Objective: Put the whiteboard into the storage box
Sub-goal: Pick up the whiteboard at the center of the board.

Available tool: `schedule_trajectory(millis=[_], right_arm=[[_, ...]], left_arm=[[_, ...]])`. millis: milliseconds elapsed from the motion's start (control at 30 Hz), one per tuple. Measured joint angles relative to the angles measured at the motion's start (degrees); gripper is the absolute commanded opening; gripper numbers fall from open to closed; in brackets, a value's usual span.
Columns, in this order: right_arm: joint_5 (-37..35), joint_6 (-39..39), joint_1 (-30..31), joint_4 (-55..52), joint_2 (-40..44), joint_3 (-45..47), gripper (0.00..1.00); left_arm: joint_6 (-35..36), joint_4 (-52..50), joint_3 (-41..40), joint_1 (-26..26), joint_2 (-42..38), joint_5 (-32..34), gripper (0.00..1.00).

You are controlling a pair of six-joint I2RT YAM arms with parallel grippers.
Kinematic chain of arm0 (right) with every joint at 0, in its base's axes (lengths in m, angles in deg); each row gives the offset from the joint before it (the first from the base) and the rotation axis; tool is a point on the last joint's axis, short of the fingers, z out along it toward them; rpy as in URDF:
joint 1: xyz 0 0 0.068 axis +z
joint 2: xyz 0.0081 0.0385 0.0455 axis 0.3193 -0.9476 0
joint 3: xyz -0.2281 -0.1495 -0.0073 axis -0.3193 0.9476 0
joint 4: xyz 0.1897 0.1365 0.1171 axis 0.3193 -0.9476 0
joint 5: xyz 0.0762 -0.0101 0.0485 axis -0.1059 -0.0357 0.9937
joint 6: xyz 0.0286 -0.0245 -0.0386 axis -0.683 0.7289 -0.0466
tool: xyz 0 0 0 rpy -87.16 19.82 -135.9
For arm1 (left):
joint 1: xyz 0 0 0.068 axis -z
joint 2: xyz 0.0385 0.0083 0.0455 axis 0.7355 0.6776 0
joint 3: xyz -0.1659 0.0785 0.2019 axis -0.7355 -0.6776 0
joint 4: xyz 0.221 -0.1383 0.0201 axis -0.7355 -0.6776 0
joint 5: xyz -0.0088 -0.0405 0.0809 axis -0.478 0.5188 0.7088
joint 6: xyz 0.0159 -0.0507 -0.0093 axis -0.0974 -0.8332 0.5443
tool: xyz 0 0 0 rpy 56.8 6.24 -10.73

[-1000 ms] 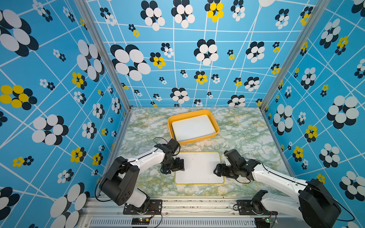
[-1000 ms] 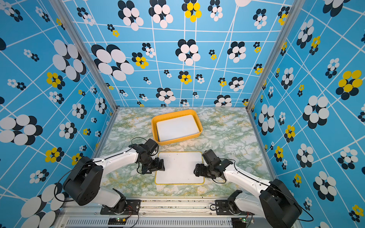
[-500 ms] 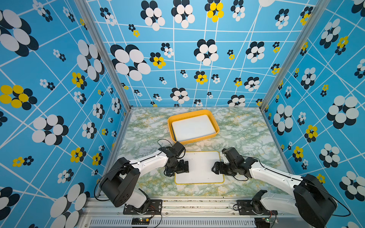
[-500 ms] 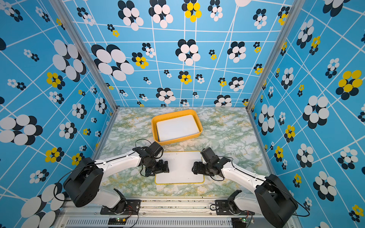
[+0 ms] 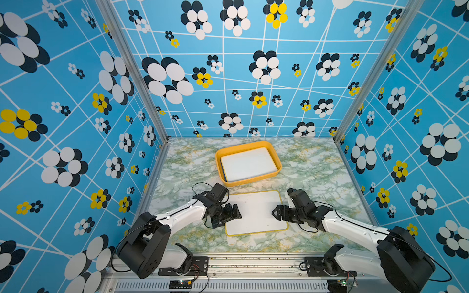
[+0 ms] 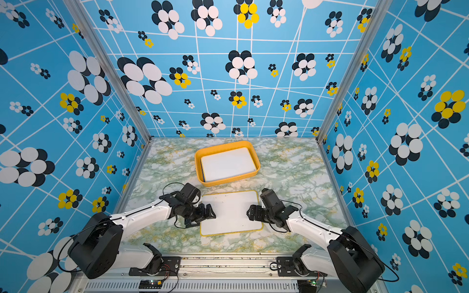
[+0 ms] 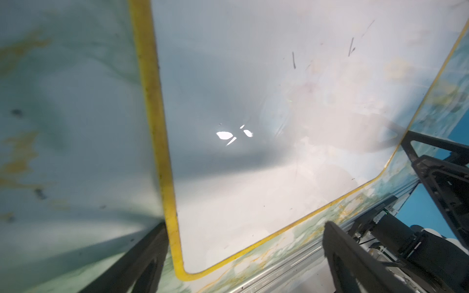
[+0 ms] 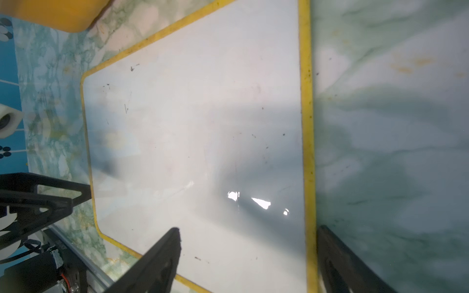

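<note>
A yellow-rimmed whiteboard (image 5: 256, 213) (image 6: 231, 213) lies flat on the marble table near the front. Behind it sits the orange-yellow storage box (image 5: 253, 178) (image 6: 228, 178), with another white board (image 5: 248, 163) lying inside. My left gripper (image 5: 236, 212) (image 6: 210, 211) (image 7: 246, 225) is open at the whiteboard's left edge, one finger outside the yellow rim (image 7: 162, 152). My right gripper (image 5: 275, 214) (image 6: 250, 213) (image 8: 248, 229) is open astride the right edge, one finger over the white face (image 8: 193, 126), the other on the table side. Neither holds anything.
Blue flowered walls (image 5: 76, 126) close in the left, back and right sides. An aluminium rail (image 5: 253, 263) with both arm bases runs along the front. Bare marble table (image 5: 317, 172) lies right of the box, and also to its left (image 5: 187, 167).
Both grippers have shifted only slightly at the whiteboard's side edges, the right one toward the back. The whiteboard has shifted slightly back and turned a little; the box has not moved.
</note>
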Motion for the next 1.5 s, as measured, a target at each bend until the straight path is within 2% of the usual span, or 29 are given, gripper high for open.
schedule_trajectory(millis=[267, 600, 1033, 1300, 1500], right_arm=[[-7.26, 0.04, -0.90, 0.52, 0.42, 0.66, 0.86], [-8.24, 0.02, -0.90, 0.39, 1.40, 1.27, 0.86], [-7.41, -0.48, -0.90, 2.01, 1.29, 1.73, 0.86], [-6.12, -0.66, -0.90, 3.56, 1.62, 2.27, 0.86], [-5.38, -0.66, -0.90, 3.61, 1.84, 2.36, 0.86]], left_arm=[[-1.33, 15.32, -5.35, -3.91, -0.28, -9.62, 0.97], [-2.29, 22.71, -9.25, -6.43, -1.55, -13.81, 0.96], [-3.78, 19.96, -9.49, -6.40, -3.37, -14.29, 0.95], [-4.46, 14.29, -8.94, -5.46, -5.09, -14.49, 0.95], [-3.06, 7.65, -5.51, -5.44, -5.55, -14.12, 0.93]])
